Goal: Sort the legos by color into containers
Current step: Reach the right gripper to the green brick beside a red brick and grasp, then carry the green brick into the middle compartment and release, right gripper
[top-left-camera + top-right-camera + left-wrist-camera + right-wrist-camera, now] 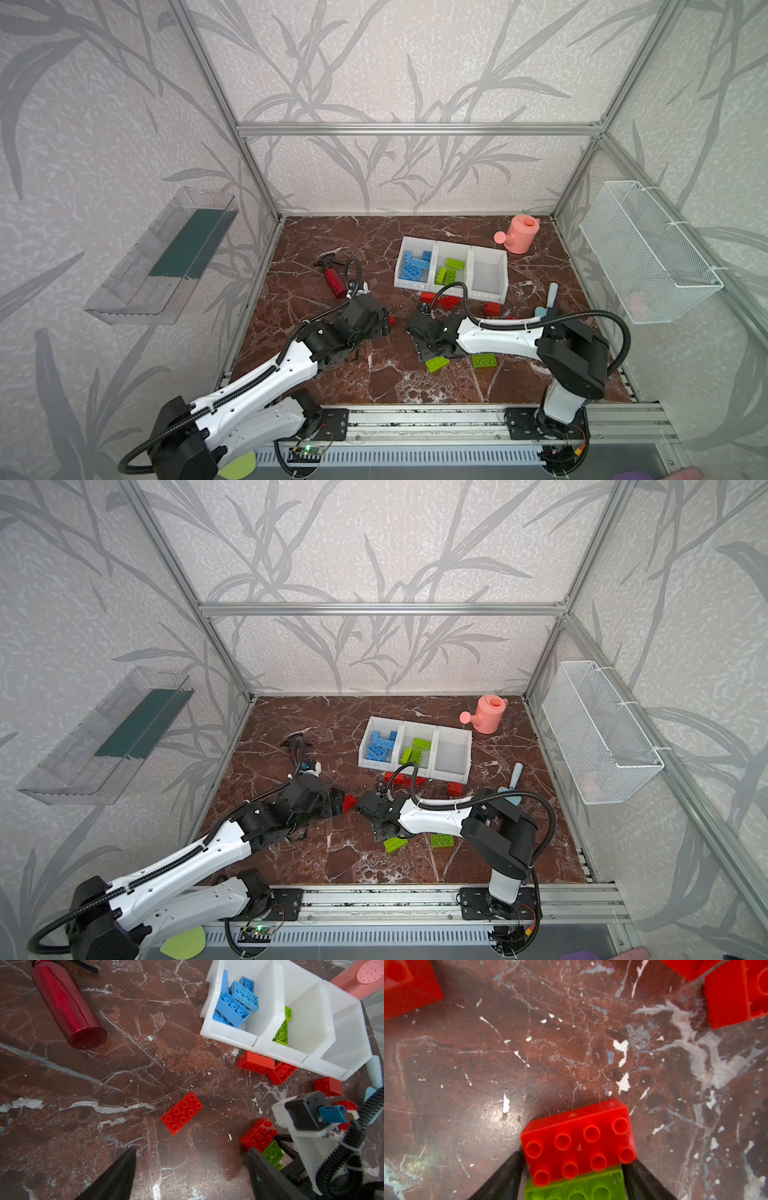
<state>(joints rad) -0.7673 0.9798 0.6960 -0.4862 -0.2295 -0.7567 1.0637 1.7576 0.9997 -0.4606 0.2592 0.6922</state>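
Marble bench lies below, where the left gripper gapes wide above a lone red lego and the right gripper brackets a second red lego, whether clamped I cannot tell.

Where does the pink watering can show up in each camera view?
In a top view: watering can, back right, behind the containers.
In a top view: watering can, same spot.
Left wrist: watering can, cropped, beyond the containers.
Right wrist: not in it.
Shared landmark: the containers.
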